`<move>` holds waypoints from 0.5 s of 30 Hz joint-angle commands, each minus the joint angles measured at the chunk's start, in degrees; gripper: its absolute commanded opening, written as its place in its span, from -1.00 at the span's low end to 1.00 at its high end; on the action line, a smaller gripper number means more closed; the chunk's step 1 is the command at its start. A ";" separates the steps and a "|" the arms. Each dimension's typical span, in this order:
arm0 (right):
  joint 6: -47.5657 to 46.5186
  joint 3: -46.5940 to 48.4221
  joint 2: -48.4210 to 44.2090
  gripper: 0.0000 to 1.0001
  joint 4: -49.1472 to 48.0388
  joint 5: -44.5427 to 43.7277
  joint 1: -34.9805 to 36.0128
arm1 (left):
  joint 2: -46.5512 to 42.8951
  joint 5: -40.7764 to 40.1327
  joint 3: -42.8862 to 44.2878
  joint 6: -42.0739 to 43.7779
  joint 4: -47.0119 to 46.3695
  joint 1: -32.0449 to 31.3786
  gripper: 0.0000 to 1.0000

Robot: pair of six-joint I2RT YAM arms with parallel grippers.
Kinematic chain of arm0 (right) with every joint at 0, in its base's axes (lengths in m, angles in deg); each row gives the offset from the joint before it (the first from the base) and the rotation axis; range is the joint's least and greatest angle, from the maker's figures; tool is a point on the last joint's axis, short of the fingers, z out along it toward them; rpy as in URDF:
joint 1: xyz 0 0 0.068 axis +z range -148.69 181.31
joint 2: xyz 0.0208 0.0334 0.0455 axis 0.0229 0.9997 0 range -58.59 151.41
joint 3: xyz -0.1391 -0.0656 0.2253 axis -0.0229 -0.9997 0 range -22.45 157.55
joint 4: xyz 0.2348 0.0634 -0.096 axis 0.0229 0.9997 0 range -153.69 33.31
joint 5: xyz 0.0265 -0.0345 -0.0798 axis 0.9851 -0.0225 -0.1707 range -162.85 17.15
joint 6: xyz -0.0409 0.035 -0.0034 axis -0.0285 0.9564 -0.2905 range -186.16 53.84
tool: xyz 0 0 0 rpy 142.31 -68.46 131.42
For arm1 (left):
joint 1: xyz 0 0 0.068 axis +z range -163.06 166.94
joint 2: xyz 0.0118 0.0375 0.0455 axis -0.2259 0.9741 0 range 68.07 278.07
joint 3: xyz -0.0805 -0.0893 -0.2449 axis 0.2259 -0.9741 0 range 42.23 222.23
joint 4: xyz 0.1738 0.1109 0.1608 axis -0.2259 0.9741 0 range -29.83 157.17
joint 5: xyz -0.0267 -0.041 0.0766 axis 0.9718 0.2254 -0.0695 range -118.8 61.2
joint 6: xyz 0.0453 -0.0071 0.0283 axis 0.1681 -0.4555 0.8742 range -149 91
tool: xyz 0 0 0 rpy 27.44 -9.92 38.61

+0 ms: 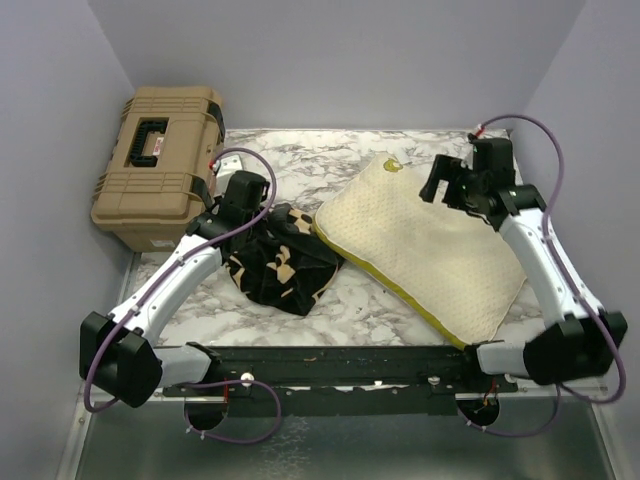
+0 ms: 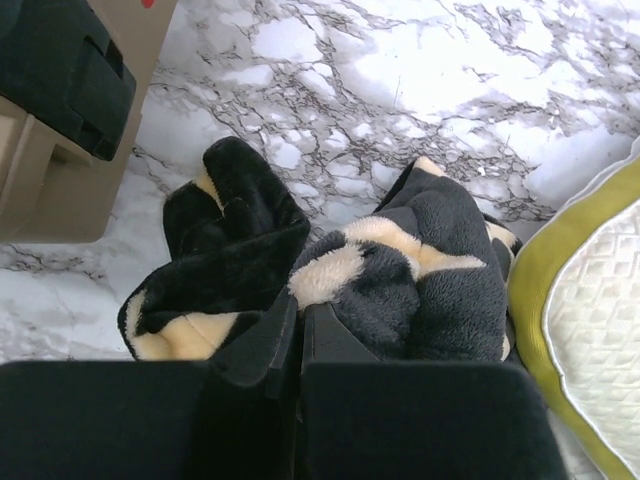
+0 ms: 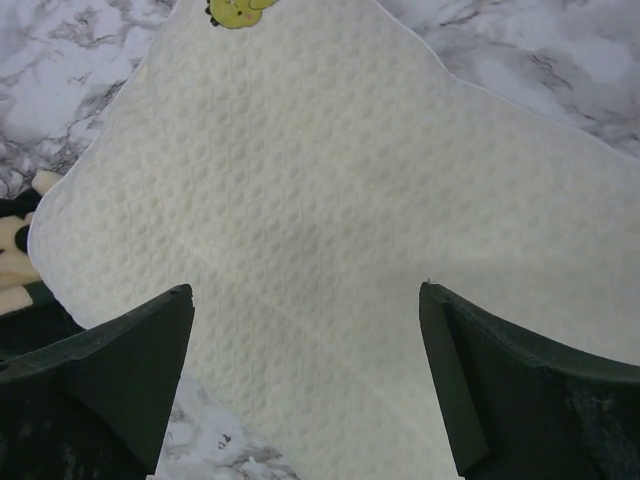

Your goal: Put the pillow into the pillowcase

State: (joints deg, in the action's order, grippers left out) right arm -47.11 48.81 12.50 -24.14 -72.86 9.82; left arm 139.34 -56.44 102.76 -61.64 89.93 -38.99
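Note:
The pillowcase [image 1: 285,265] lies crumpled on the marble table, black plush with tan motifs. My left gripper [image 1: 256,216] sits at its far left edge. In the left wrist view the gripper [image 2: 298,312] has its jaws pressed together on a fold of the pillowcase [image 2: 420,270]. The cream quilted pillow [image 1: 420,250] with its yellow edge band lies flat to the right, touching the pillowcase. My right gripper [image 1: 441,182] hovers open and empty over the pillow's far end. In the right wrist view the gripper [image 3: 305,290] has its jaws wide apart above the pillow [image 3: 330,170].
A tan hard toolbox [image 1: 160,165] stands at the back left, close behind the left gripper, and shows in the left wrist view [image 2: 60,120]. Grey walls enclose the table on three sides. The pillow's yellow edge [image 2: 545,300] borders the pillowcase.

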 commanded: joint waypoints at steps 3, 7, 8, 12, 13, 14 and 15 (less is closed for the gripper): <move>-3.83 11.46 21.96 0.99 -9.87 12.58 -0.80 | 1.13 3.66 2.73 2.22 -0.14 0.36 -1.00; -3.57 20.36 32.70 0.99 -12.35 17.75 -3.06 | 1.49 5.74 3.52 2.71 -0.23 0.43 -1.00; -3.64 22.62 35.20 0.99 -12.50 18.97 -3.73 | 1.46 5.98 3.57 2.69 -0.23 0.37 -1.00; -5.41 30.78 44.63 0.99 -12.71 23.51 -5.57 | 1.54 7.01 3.92 3.05 -0.23 0.44 -1.00; -6.47 33.34 47.13 0.99 -12.25 24.57 -5.61 | 1.53 7.25 3.91 3.07 -0.23 0.43 -1.00; -7.38 36.11 49.75 0.99 -11.47 25.73 -5.61 | 1.49 7.58 3.83 3.15 -0.23 0.42 -1.00; -8.17 38.89 52.44 0.99 -10.26 27.07 -5.62 | 1.46 7.82 3.70 3.09 -0.23 0.42 -1.00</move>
State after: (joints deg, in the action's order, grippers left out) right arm -51.26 79.17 57.44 -34.53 -53.23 4.69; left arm 140.65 -51.19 104.90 -59.48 89.82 -38.93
